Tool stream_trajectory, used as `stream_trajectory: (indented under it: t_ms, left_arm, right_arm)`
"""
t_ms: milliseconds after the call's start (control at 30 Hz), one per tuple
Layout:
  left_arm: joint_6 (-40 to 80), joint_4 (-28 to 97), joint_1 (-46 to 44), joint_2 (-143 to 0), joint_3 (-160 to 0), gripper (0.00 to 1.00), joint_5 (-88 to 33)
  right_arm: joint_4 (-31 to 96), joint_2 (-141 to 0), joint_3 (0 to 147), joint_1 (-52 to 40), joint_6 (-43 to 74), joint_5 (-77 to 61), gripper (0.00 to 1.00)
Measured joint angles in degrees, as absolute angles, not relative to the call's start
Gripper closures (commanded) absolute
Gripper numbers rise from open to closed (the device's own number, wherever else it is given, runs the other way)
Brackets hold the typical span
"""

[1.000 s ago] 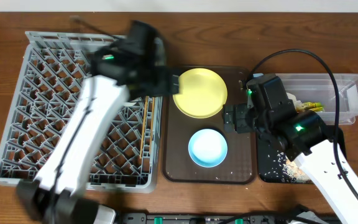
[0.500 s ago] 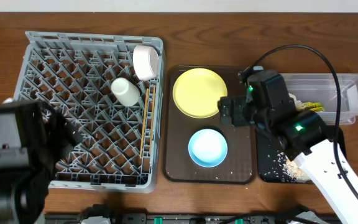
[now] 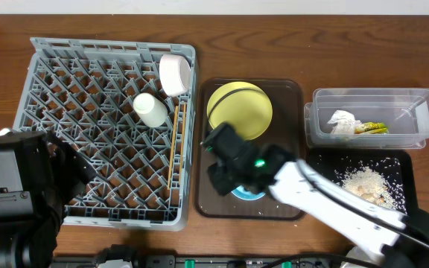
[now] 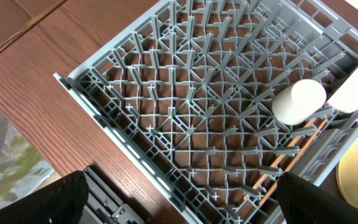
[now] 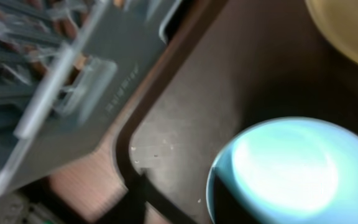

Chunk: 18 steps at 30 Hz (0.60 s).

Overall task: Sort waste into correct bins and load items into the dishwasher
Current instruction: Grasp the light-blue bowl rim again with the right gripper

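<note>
Dishware on the brown serving tray (image 3: pixel 287 112): yellow plate (image 3: pixel 239 110) at 12 o'clock, light blue bowl (image 5: pixel 291 171) at 6, mostly covered by the right gripper (image 3: pixel 220 164), whose spread I cannot tell through the blur. Left gripper (image 4: pixel 184 180) hangs spread wide at the 7 o'clock corner of the dish rack (image 3: pixel 88 97). In the rack, the white cup (image 3: pixel 151 109), cream bowl (image 3: pixel 174 74) and chopsticks (image 3: pixel 173 152) sit toward 2 o'clock.

The dish rack (image 4: pixel 185 124) is moulded grey plastic with a matt finish, on a table (image 4: pixel 48 43) of smooth, grained wood. Beside the dish rack, the brown serving tray (image 5: pixel 229 81) is smooth with a dull sheen, and the light blue bowl (image 5: pixel 291 171) on it is glossy. Farther from the dish rack, the tub (image 3: pixel 371 97) is clear plastic and holds a napkin (image 3: pixel 342 120) of crumpled white paper.
</note>
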State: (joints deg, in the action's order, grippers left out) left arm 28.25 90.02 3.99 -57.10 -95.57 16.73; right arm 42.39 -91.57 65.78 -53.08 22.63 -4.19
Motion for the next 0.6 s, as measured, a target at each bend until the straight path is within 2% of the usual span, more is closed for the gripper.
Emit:
stream_trajectory:
  t_ms: [200, 300, 600]
  left_arm:
    - [28.25, 90.0, 3.99, -57.1, -95.55, 0.02, 16.75]
    - [28.25, 90.0, 3.99, -57.1, -95.55, 0.02, 16.78]
    - [28.25, 90.0, 3.97, -57.12, -95.55, 0.02, 16.88]
  right_arm:
    - [43.03, -99.0, 65.78, -56.97, 23.29, 1.61, 0.86]
    - [43.22, -100.66, 65.78, -57.19, 23.73, 3.2, 0.76]
    - [44.25, -100.86, 65.8, -57.1, 23.77, 7.22, 0.76]
